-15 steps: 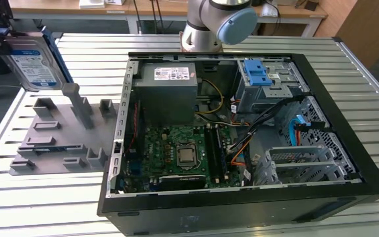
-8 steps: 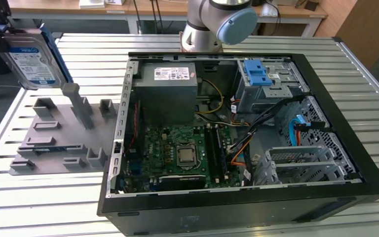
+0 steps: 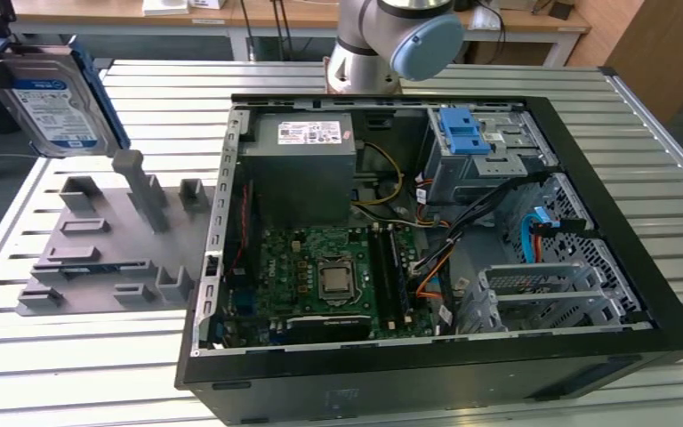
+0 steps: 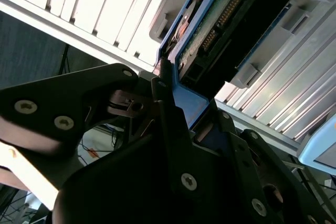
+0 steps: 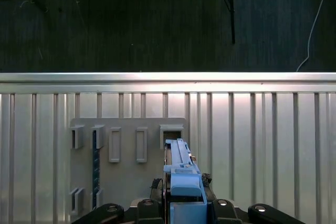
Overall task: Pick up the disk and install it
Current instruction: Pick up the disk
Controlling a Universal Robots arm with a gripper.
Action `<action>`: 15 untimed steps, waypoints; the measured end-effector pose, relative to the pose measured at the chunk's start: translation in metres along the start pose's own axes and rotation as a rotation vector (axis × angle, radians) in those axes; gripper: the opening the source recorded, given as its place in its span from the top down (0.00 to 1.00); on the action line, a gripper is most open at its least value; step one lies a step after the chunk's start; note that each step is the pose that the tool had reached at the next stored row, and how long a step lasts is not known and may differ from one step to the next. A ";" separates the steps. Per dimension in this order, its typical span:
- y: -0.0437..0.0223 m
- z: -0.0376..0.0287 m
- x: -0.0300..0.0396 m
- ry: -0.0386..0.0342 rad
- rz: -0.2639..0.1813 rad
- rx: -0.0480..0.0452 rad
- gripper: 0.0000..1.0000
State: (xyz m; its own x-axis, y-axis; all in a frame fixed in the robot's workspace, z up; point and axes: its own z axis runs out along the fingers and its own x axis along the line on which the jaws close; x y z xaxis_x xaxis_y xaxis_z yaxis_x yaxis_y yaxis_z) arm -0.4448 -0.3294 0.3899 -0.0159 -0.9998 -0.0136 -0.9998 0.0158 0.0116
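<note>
**Claw state.** The claw point(image 4: 173, 95) is pressed together on the disk point(image 3: 57, 102). In the second wrist view its fingers point(image 4: 164, 108) pinch the blue carrier frame at one short end of the drive, with the circuit-board face of the disk extending away from them.

**Position of the disk.** The disk hangs clear of the worktop point(image 3: 68, 374), above the far corner on the exterior view's left. It touches nothing but the claw. In the first wrist view it is seen edge-on, directly over the grey slotted holder point(image 5: 126, 182) and in line with an empty slot point(image 5: 171, 135).

**Governing relation.** The long axis of the disk is close to upright, running straight on from the claw, and the labelled face is turned toward the exterior camera. The open computer case point(image 3: 579, 213) lies toward the exterior view's right of the disk. Its drive cage point(image 3: 502, 156), carrying a bare blue latch point(image 3: 462, 133), sits at the far side of the case, well apart from the disk. The near wall of the case and the power-supply box point(image 3: 306, 169) lie between them.
</note>
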 end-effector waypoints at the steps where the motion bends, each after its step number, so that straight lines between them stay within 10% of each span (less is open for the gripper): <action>1: 0.0000 -0.0010 0.0000 0.0000 0.000 0.0000 0.64; 15: 0.0001 -0.0126 -0.0002 0.0000 0.000 0.0000 0.64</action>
State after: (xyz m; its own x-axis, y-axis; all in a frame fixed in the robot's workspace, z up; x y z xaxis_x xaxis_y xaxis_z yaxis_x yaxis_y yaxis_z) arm -0.4448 -0.3294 0.4025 -0.0159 -0.9998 -0.0136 -0.9998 0.0157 0.0116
